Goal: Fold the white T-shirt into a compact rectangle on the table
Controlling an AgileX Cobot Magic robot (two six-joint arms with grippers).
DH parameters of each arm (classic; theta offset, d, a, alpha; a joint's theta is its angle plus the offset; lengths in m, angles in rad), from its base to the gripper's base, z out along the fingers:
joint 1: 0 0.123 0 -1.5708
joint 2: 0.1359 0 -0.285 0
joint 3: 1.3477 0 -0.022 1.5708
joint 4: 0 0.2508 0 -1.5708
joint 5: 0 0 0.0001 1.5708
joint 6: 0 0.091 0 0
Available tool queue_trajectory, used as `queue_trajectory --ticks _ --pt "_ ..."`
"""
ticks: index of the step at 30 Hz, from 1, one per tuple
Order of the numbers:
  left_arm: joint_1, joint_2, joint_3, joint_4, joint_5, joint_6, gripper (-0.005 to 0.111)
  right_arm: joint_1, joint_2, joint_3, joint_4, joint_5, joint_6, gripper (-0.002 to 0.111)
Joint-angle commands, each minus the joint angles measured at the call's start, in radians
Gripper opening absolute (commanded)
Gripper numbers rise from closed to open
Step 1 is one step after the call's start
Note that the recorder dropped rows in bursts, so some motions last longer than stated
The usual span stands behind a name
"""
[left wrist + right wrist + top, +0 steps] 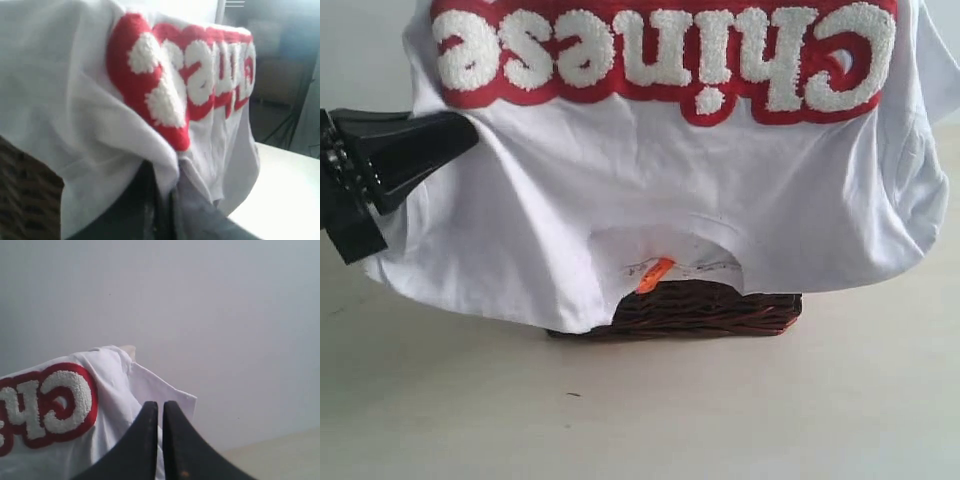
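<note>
The white T-shirt (650, 190) hangs lifted, its red-outlined "Chinese" lettering (665, 50) upside down and its orange neck tag (655, 274) at the lower edge. The collar end droops over a basket. My left gripper (468, 135) pokes into the shirt's left side, shut on a bunch of fabric (167, 172). In the right wrist view my right gripper (160, 407) is shut, a thin strip of white cloth shows between its fingers, and the shirt's edge (165, 390) stands just behind. The right gripper lies outside the exterior view.
A dark brown woven wicker basket (710, 310) stands under the hanging shirt and shows at the edge of the left wrist view (25, 200). Pale table surface spreads in front of it. A plain pale wall (225, 315) is behind.
</note>
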Motion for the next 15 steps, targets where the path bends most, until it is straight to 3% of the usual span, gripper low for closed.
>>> queue_trajectory --ticks 1,6,15 --pt "-0.008 -0.032 -0.091 0.049 -0.090 -0.108 0.000 -0.004 -0.005 -0.007 -0.011 0.001 -0.008 0.006" --pt "-0.008 -0.123 -0.254 0.032 -0.092 -0.246 0.000 -0.004 -0.005 -0.007 -0.011 0.003 -0.008 0.006" --pt "-0.008 -0.173 -0.688 -0.138 0.186 -0.381 0.000 -0.004 -0.005 -0.007 -0.011 0.022 -0.008 0.006"
